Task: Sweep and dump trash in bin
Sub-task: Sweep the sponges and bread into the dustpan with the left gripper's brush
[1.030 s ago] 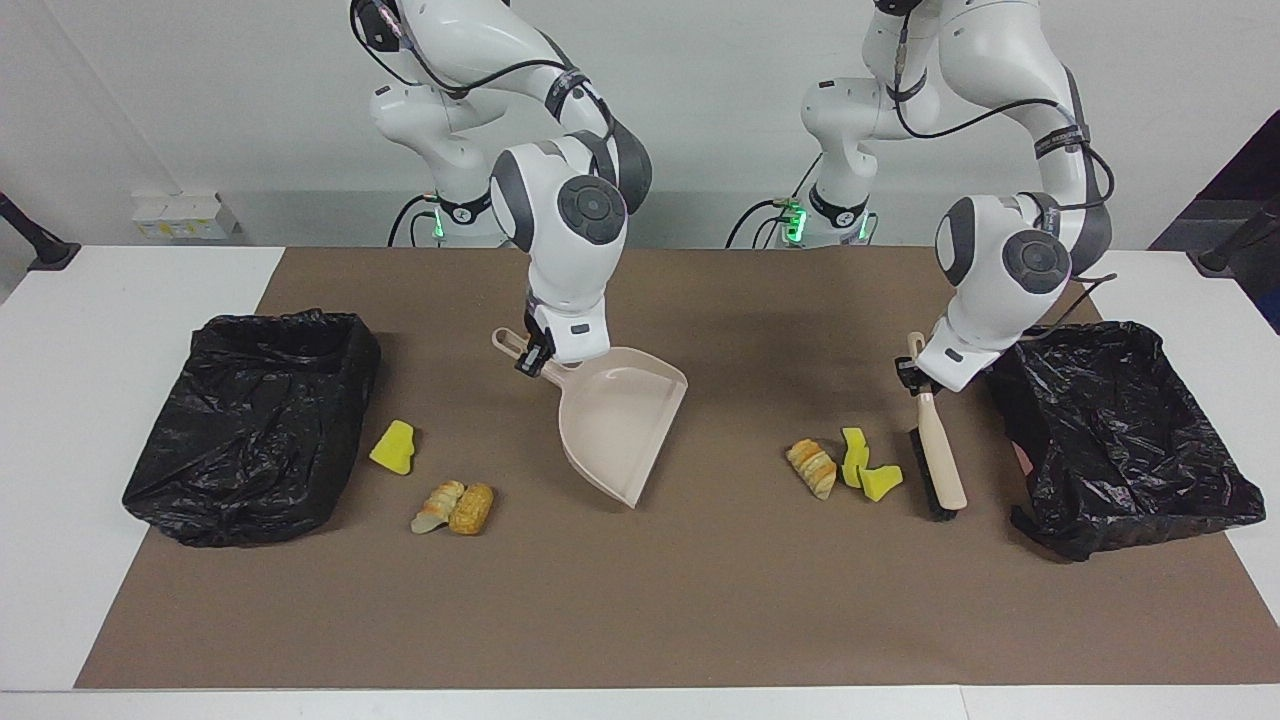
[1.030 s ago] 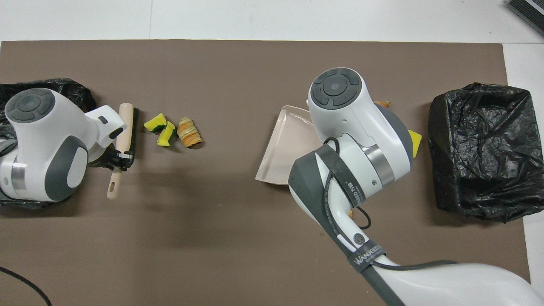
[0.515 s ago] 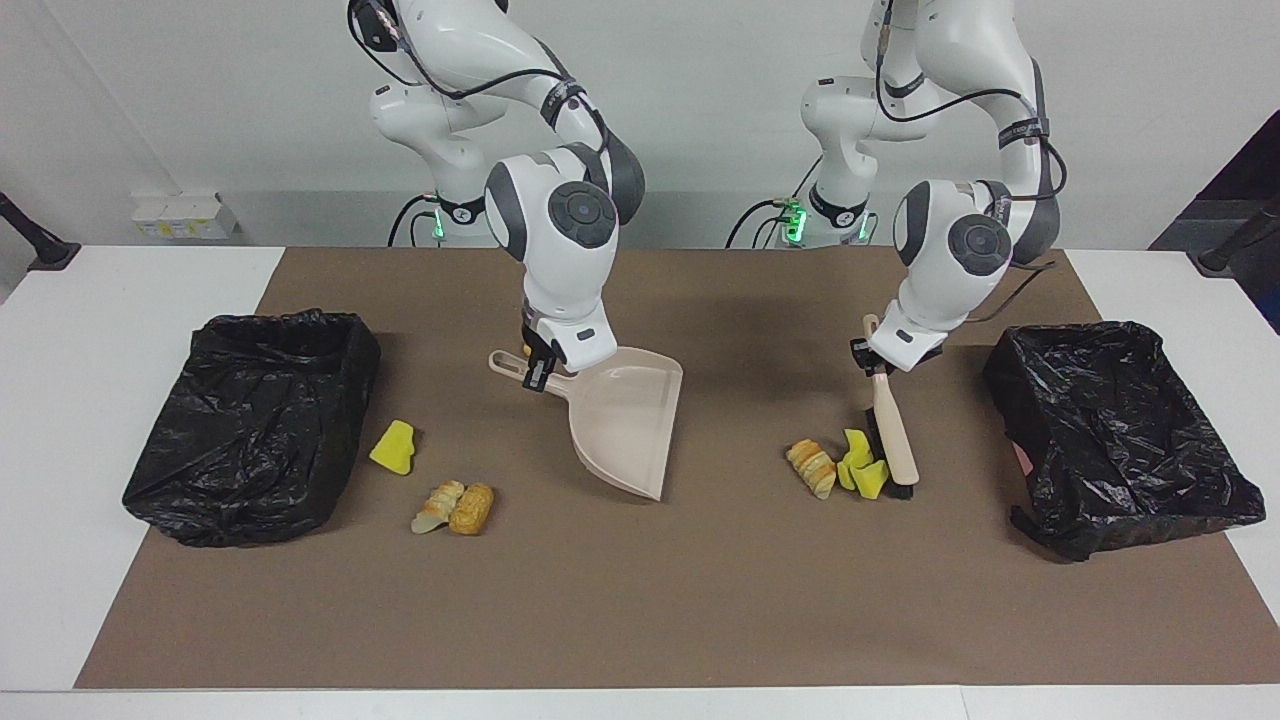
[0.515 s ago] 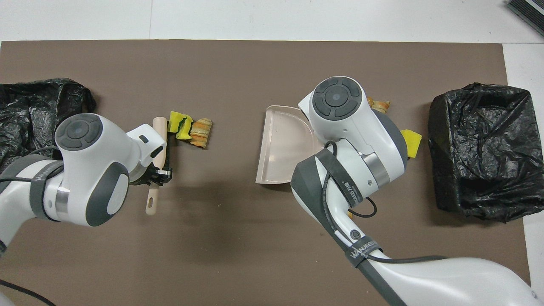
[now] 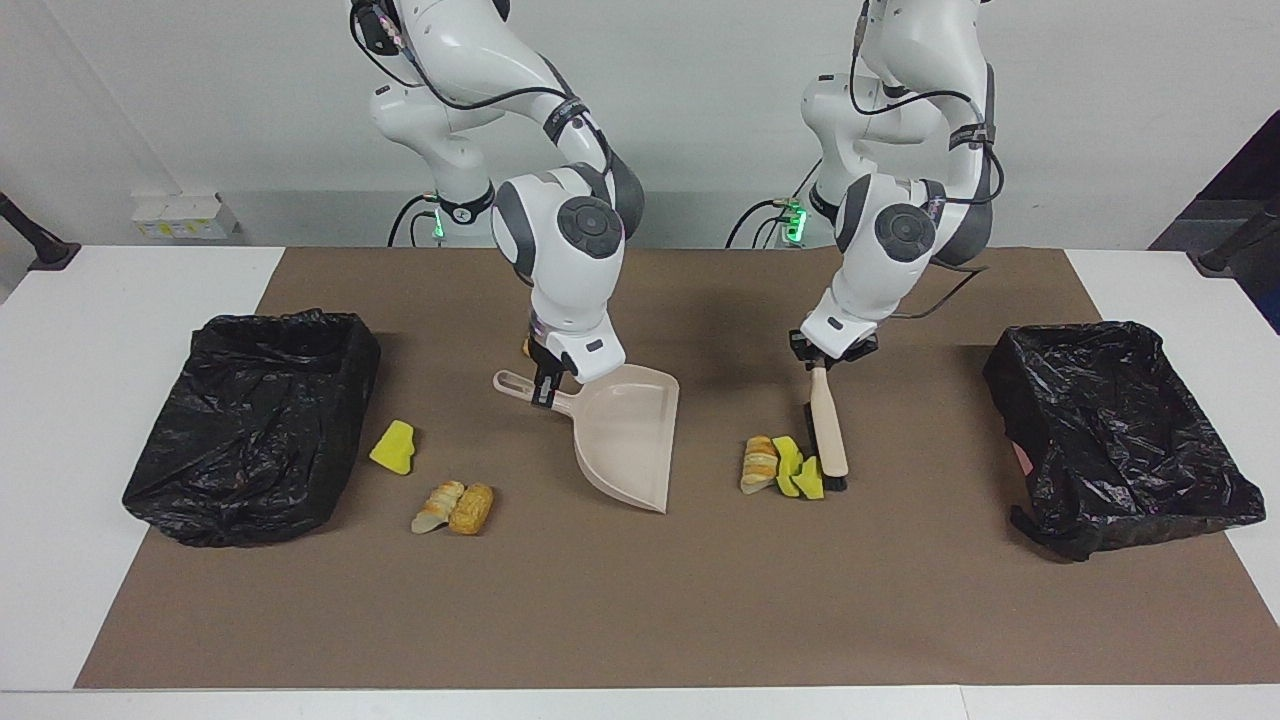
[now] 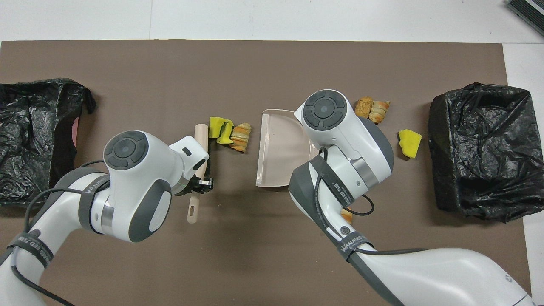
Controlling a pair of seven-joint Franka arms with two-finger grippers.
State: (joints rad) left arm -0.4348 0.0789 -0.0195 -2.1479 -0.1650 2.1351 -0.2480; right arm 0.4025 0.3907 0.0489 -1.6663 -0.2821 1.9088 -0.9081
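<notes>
The left pincer (image 5: 833, 352), clamped on a bristled brush (image 5: 828, 432), pushes a ridged roll and spongy yellow chunks (image 5: 782, 467) toward the smooth beige dustpan (image 5: 625, 433), gripped by the right pincer (image 5: 545, 385). Next, the pile likely needs driving over the pan's lip; more trash (image 5: 455, 508) lies nearer the pan's handle side.

— What carries everything?

— A white table (image 5: 60, 420), with a flat brown mat (image 5: 640, 600) spread over most of it.

— And on the mat?

— Two black plastic-lined bins, one at the right arm's end (image 5: 250, 425), one at the left arm's end (image 5: 1115, 435). Near the first, a lone yellow sponge chunk (image 5: 394, 447) and two golden-brown rolls (image 5: 454, 508). Nearer the middle, a roll with yellow sponge pieces (image 5: 780, 467) bunched together.
</notes>
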